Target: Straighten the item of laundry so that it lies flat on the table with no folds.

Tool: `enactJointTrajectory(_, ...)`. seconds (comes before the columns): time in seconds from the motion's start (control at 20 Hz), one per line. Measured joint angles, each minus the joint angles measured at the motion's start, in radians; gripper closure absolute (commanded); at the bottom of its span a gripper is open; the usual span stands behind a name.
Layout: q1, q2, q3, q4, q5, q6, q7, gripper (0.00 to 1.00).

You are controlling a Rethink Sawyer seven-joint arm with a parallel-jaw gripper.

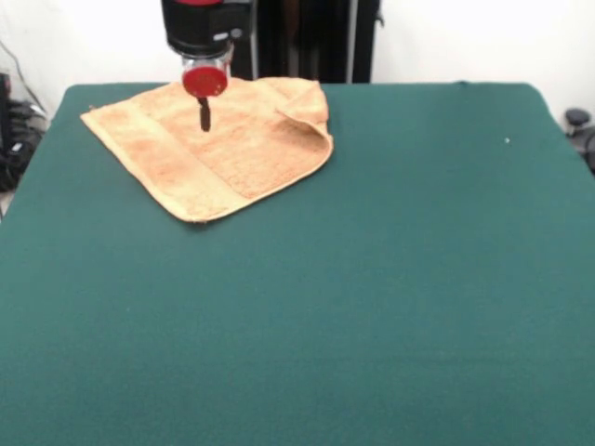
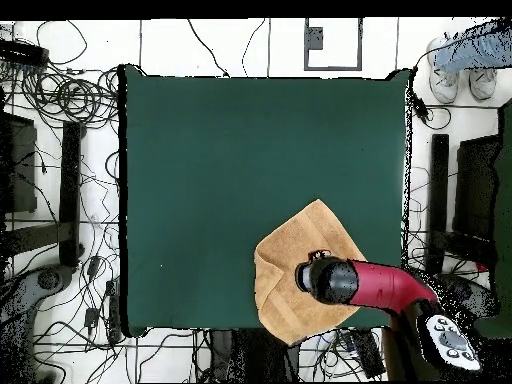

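Note:
The item of laundry [image 1: 218, 149] is an orange-tan towel lying at the far left part of the green table [image 1: 372, 279]. Its right corner [image 1: 305, 110] is folded over onto the cloth, and a band stripe runs along its left side. My gripper [image 1: 204, 119] hangs just over the towel's far middle. Its dark fingers are pressed together into one thin tip, with no cloth seen between them. In the overhead view the towel [image 2: 290, 260] lies as a diamond at the table's [image 2: 220, 160] bottom edge, with a fold along its left side. The red arm [image 2: 375, 285] covers part of it.
Cables and stands crowd the floor around the table [image 2: 70, 110]. A person's shoes [image 2: 460, 75] show at the overhead view's top right. The towel's lower corner [image 2: 292, 335] reaches past the table's edge by the robot.

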Motion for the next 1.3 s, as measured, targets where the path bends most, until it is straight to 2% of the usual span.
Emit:
enactJointTrajectory(0.05, -0.02, -0.001, 0.025, 0.027, -0.011, -0.103, 0.0, 0.0)
enactJointTrajectory(0.3, -0.054, -0.001, 0.074, 0.069, -0.023, -0.226, 0.0, 0.0)
enactJointTrajectory(0.95, -0.097, 0.02, 0.2, 0.143, -0.024, -0.227, 0.0, 0.0)
enactJointTrajectory(1.3, -0.081, 0.06, 0.205, 0.145, -0.024, -0.195, 0.0, 0.0)
